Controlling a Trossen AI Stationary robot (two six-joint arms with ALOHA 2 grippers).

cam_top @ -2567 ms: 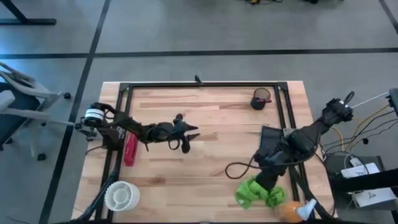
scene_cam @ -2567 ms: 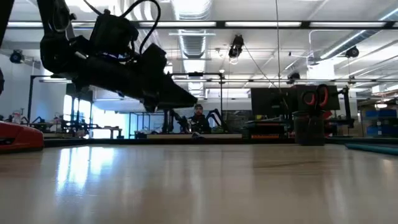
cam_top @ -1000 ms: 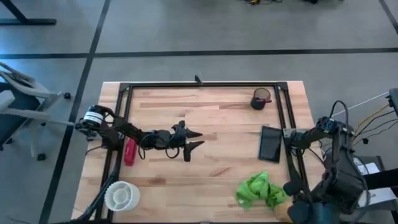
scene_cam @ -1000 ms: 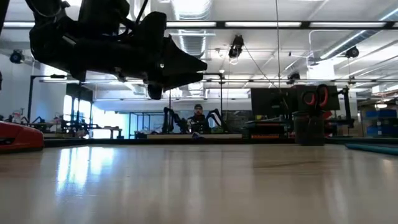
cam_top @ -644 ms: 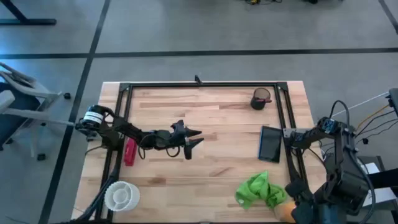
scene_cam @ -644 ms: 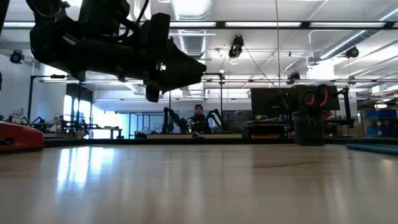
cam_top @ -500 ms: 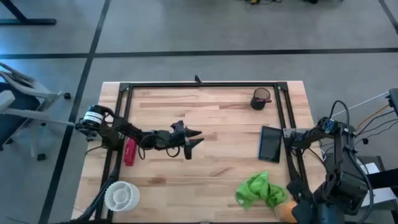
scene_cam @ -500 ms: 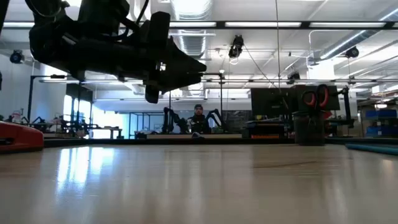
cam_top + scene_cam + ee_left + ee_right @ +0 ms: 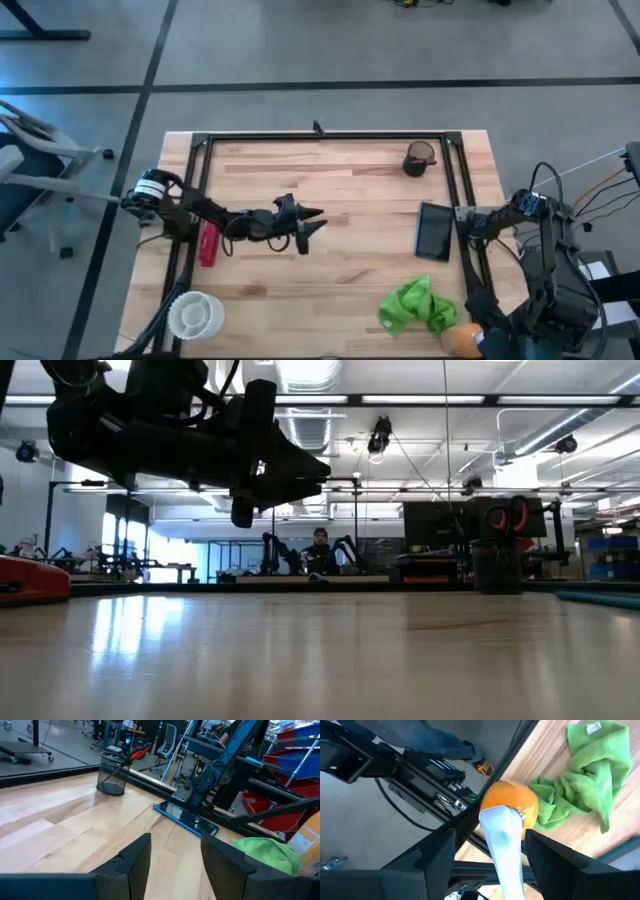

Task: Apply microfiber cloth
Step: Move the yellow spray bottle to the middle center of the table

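Item 1. Microfiber cloth (image 9: pixel 418 306): lime-green, crumpled in loose folds, lying flat on the wooden counter (image 9: pixel 330 190) near its front right corner. Held by nothing. Also seen in the right wrist view (image 9: pixel 585 775) and at the edge of the left wrist view (image 9: pixel 262 851).

Item 2. Orange spray bottle (image 9: pixel 462 338): standing at the counter's front edge, touching the cloth on its outer side. In the right wrist view its pale nozzle (image 9: pixel 502 845) is seen pointing back between the jaws.

Item 3. Dark tablet (image 9: pixel 434 232): flat on the counter beside the right frame rail, a little behind the cloth and apart from it.

Item 4. Mesh cup (image 9: pixel 419 159): upright near the back right corner, well apart from the cloth.

Item 5. Right gripper (image 9: pixel 490 852): drawn off the counter's front right corner, above the bottle; jaws spread wide, nothing held.

Item 6. Left gripper (image 9: pixel 308 229): hovering over mid-counter, well apart from the cloth; jaws parted, empty.

Item 7. Red object (image 9: pixel 209 243) and white roll (image 9: pixel 195 314): at the left side, uninvolved.

Risks noted: the cloth is judged not yet picked up. With the bottle standing against it and directly under the right jaws, a descent could close on the bottle instead, or knock it off the edge. A shallow pinch on loose folds could slip free.
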